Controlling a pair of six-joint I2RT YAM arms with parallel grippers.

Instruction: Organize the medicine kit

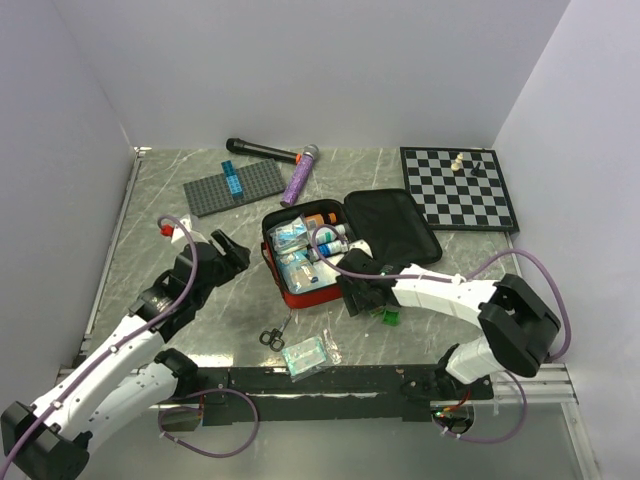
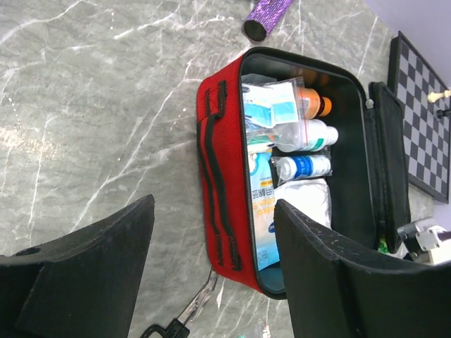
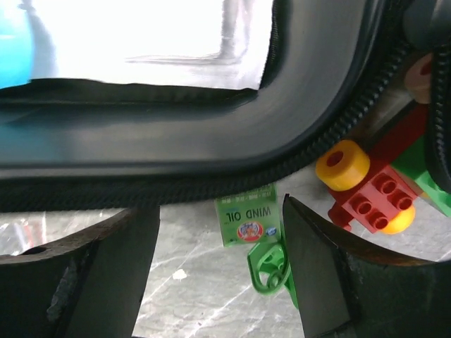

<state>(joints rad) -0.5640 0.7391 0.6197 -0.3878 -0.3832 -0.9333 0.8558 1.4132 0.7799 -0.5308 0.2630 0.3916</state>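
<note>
Three bottles (image 2: 310, 135), sachets (image 2: 271, 113), perhaps gauze (image 2: 303, 201), inside open medicine kit (image 2: 218, 176).

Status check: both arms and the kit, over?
Left tool open, empty, left of medicine kit. Right tool open, at kit's lid edge by wind oil box. Kit unzipped, partly filled. Scissors, packet loose out front.

Straight ahead of the left gripper (image 1: 236, 253), the medicine kit (image 1: 300, 294) lies open on the table (image 1: 150, 205), bottles (image 2: 303, 167) inside. Right gripper (image 1: 358, 296) sits at the kit's opposite side, a small box (image 3: 248, 220) just ahead, toy bricks (image 3: 373, 193) to its right.
</note>
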